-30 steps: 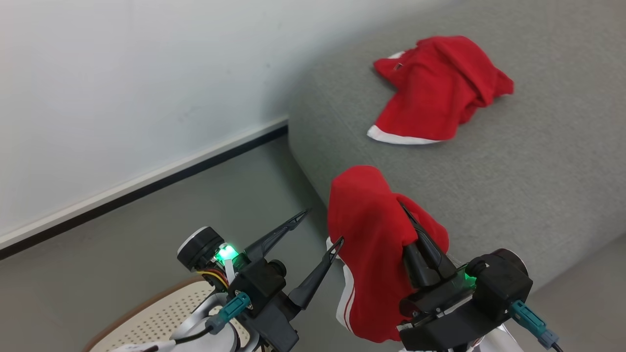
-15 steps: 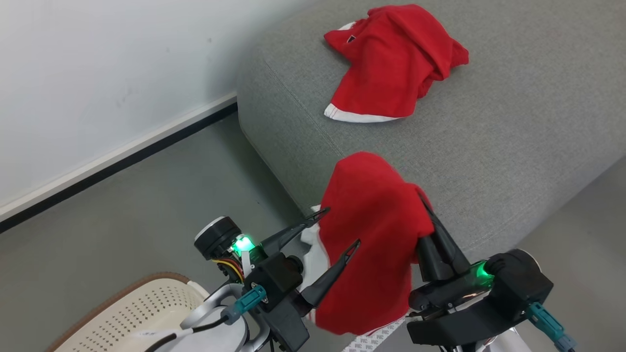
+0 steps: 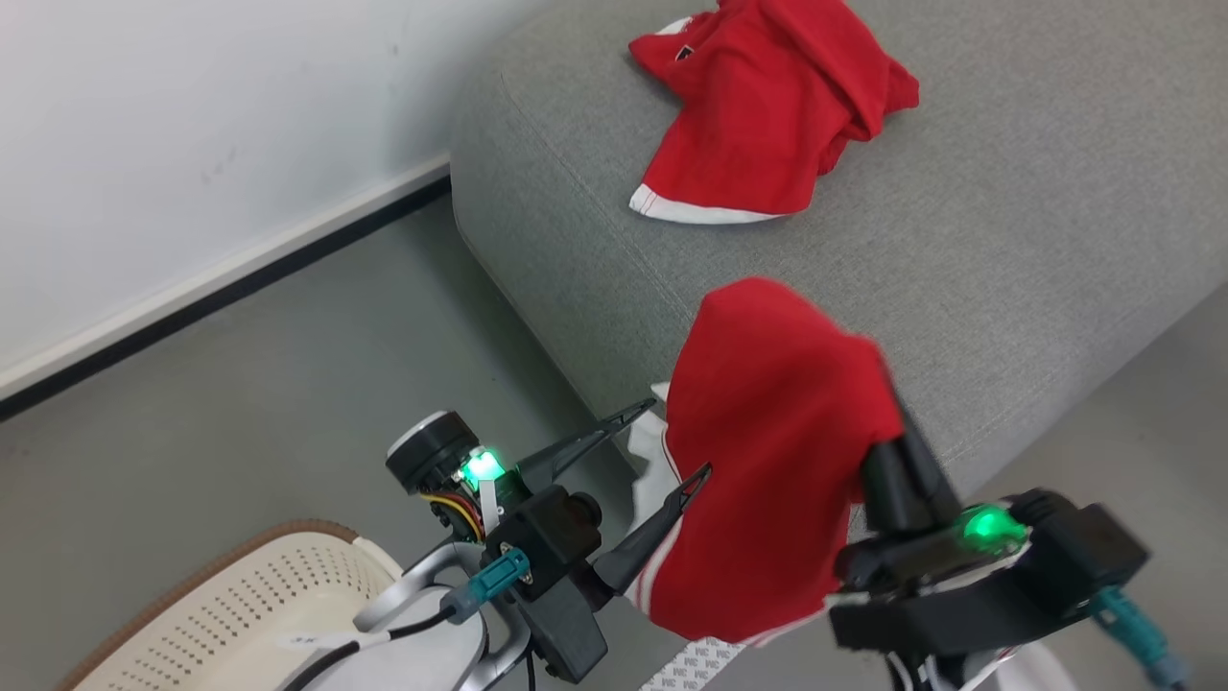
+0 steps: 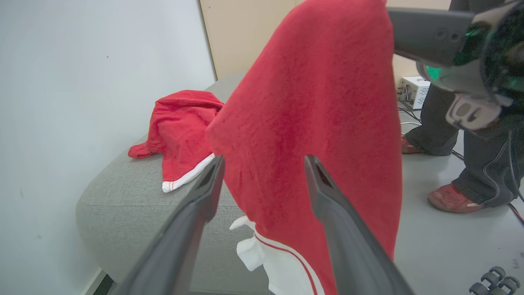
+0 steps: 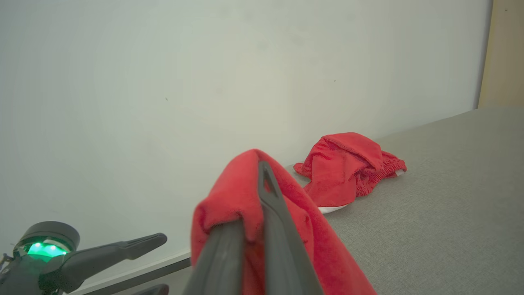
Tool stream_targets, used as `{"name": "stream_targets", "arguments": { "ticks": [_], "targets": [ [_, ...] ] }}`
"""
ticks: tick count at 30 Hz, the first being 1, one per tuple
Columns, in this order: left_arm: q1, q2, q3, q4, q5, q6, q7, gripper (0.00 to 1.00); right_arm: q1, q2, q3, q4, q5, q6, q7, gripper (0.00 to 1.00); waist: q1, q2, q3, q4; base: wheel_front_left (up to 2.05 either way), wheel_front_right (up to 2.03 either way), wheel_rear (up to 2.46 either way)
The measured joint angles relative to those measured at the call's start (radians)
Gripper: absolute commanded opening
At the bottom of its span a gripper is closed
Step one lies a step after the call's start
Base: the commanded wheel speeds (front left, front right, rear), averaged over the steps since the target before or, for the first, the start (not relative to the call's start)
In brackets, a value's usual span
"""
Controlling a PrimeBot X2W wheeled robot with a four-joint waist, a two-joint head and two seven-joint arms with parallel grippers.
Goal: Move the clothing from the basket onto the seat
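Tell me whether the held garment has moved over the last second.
Yes. Against the seat, the held garment has shifted right along the front edge, away from the corner. It now sits right of the white hem of the lying garment.

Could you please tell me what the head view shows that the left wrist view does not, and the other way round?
The head view adds the pale cream perforated plastic basket with its brown rim, at the lower left.

The left wrist view adds a person's dark-trousered legs and dark red shoes, plus a small white box on the floor behind.

Both share the bright red garment hanging from the shut right gripper, the open left gripper beside it, and the second red garment lying on the light grey fabric seat.
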Motion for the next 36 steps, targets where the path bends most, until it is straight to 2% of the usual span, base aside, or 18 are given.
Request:
{"name": "stream_targets", "arguments": {
  "ticks": [9, 15, 20, 24, 26, 30, 36],
  "targets": [
    [-0.091, 0.040, -0.017, -0.097, 0.048, -0.011, 0.096, 1.00, -0.179, 0.011, -0.163, -0.071, 0.119, 0.000, 0.000, 0.00, 0.0001, 0.0000, 0.098, -0.003, 0.00, 0.00, 0.00],
    [-0.169, 0.056, -0.045, -0.173, 0.064, -0.034, 0.174, 1.00, -0.396, -0.071, -0.353, -0.061, 0.156, 0.000, 0.000, 0.00, 0.0001, 0.0001, 0.197, -0.004, 0.00, 0.00, 0.00],
    [-0.270, 0.058, -0.079, -0.216, 0.070, -0.050, 0.234, 1.00, -0.604, -0.197, -0.519, 0.050, 0.199, 0.000, 0.000, 0.00, 0.0002, 0.0001, 0.291, 0.005, 0.00, 0.00, 0.00],
    [-0.350, 0.063, -0.113, -0.236, 0.071, -0.054, 0.272, 1.00, -0.767, -0.321, -0.584, 0.179, 0.246, 0.000, 0.000, 0.00, 0.0003, 0.0001, 0.369, 0.014, 0.00, 0.00, 0.00],
    [-0.393, 0.070, -0.137, -0.248, 0.068, -0.059, 0.290, 1.00, -0.887, -0.422, -0.593, 0.280, 0.251, 0.000, 0.000, 0.00, 0.0003, 0.0002, 0.426, 0.023, 0.00, 0.00, 0.00],
    [-0.428, 0.082, -0.161, -0.255, 0.056, -0.061, 0.311, 1.00, -1.047, -0.532, -0.572, 0.413, 0.258, 0.000, 0.000, 0.00, 0.0003, 0.0002, 0.498, 0.035, 0.00, 0.00, 0.00],
    [-0.455, 0.095, -0.185, -0.258, 0.049, -0.061, 0.312, 1.00, -1.207, -0.622, -0.511, 0.580, 0.249, 0.000, 0.000, 0.00, 0.0003, 0.0002, 0.585, 0.062, 0.00, 0.00, 0.00]
  ]
}}
